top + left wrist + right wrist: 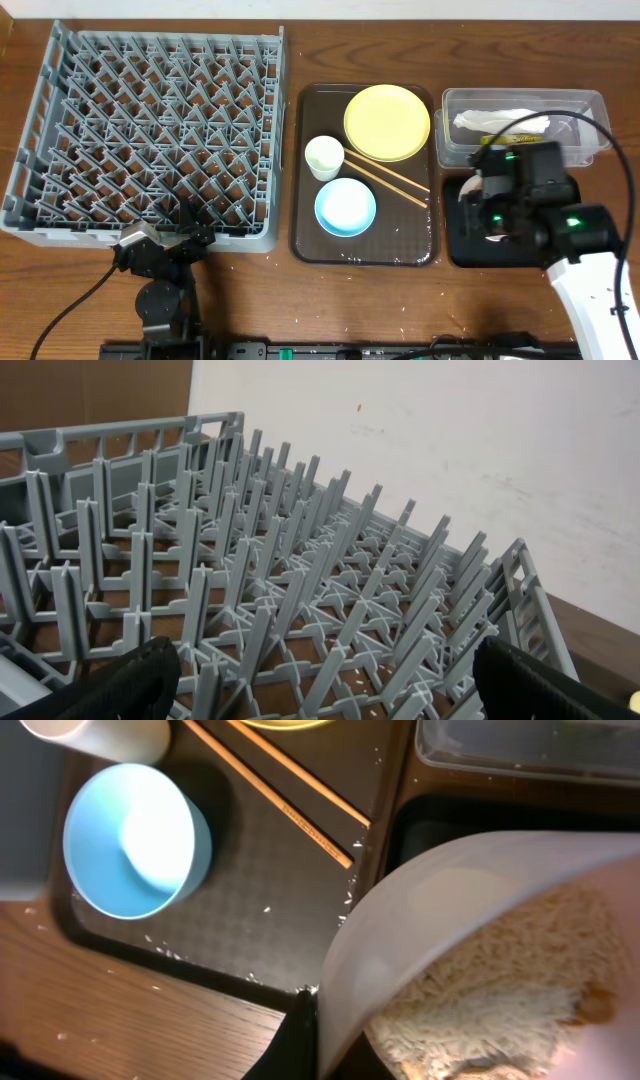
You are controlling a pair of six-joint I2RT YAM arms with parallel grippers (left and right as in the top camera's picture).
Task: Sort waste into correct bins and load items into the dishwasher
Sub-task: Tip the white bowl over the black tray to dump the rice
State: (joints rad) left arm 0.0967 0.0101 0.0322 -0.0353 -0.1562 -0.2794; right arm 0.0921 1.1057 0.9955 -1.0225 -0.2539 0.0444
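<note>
Matt grey plastic rack (150, 130); glossy yellow plate (388, 120)

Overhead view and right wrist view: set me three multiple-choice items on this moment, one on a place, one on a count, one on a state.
1. Where does the pair of thin wooden chopsticks lie?
A in the large grey plastic dish rack
B on the dark brown serving tray
C in the right gripper

2. How many dishes stand in the dish rack?
A none
B one
C three

3. The white bowl that the right gripper holds is:
A empty
B holding pale rice-like crumbs
C lying in the rack

Key:
1 B, they lie on the tray beside the round yellow plate.
2 A, only bare pegs show.
3 B, the wrist view shows crumbs inside.
</note>
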